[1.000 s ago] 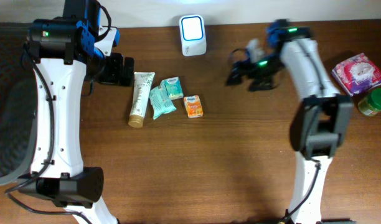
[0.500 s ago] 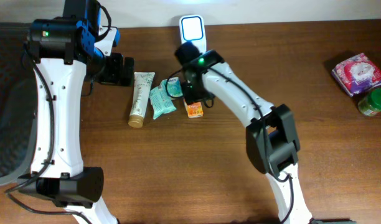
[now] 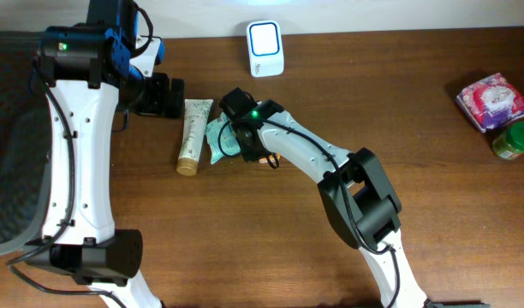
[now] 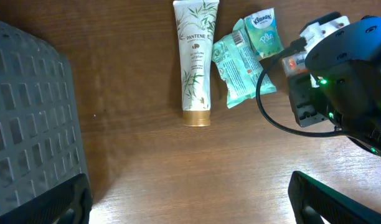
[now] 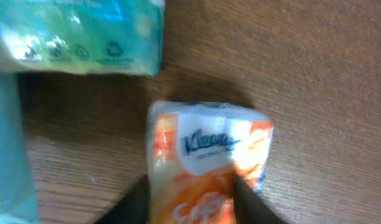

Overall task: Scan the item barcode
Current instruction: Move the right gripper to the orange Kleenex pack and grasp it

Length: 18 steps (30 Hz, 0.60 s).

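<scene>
**Right gripper on the orange Kleenex pack**

Right gripper (image 5: pixel 190 200) sits low over the orange Kleenex pack (image 5: pixel 206 162), its two dark fingers (image 5: pixel 133 205) pressed against the near end of the pack, one on each side. The pack lies flat on the brown table (image 3: pixel 416 205). Its white label panel reads "Kleenex" in blue script; the orange lettering below is too blurred to read.

Just beyond it lies the green Kleenex pack (image 4: pixel 264 30). The left wrist view shows its brand name, and the right wrist view shows a row of recycling marks along its edge. Beside that is a teal packet (image 4: pixel 243 68) with print too small to make out, then a white tube (image 4: pixel 196 62) marked "PANTENE", gold cap toward the camera.

From overhead, the white scanner (image 3: pixel 265 49) stands at the far edge of the table, well apart from the group.

The left gripper (image 4: pixel 187 186) hangs above the tube with its fingers spread wide and nothing between them, next to a grey basket (image 4: pixel 28 124).

On the far right are a pink packet (image 3: pixel 493 100) and a green-lidded jar (image 3: pixel 515 139).
</scene>
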Each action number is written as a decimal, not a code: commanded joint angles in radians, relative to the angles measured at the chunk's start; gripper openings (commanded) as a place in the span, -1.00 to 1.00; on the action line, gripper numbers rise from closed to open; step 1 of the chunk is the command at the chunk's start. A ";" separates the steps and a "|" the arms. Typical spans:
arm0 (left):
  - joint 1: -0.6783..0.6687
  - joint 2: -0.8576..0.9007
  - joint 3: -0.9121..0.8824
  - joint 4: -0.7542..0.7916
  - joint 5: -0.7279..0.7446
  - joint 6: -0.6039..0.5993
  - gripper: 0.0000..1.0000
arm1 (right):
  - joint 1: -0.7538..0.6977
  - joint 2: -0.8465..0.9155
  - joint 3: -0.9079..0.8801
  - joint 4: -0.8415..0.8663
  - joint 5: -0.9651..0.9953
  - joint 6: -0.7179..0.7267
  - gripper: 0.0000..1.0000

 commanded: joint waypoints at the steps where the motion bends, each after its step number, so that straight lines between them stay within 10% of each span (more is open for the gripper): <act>1: 0.000 -0.009 0.001 -0.001 -0.007 0.012 0.98 | -0.004 -0.018 -0.002 -0.015 0.020 0.013 -0.54; 6: 0.000 -0.009 0.001 -0.001 -0.007 0.012 0.98 | -0.055 -0.020 0.120 -0.155 -0.027 0.013 -0.92; 13: 0.000 -0.009 0.001 -0.001 -0.007 0.012 0.98 | -0.423 -0.018 0.126 -0.214 -0.990 -0.268 -0.92; 18: 0.000 -0.009 0.001 -0.001 -0.007 0.012 0.98 | -0.551 -0.018 -0.130 -0.066 -1.210 -0.293 -0.89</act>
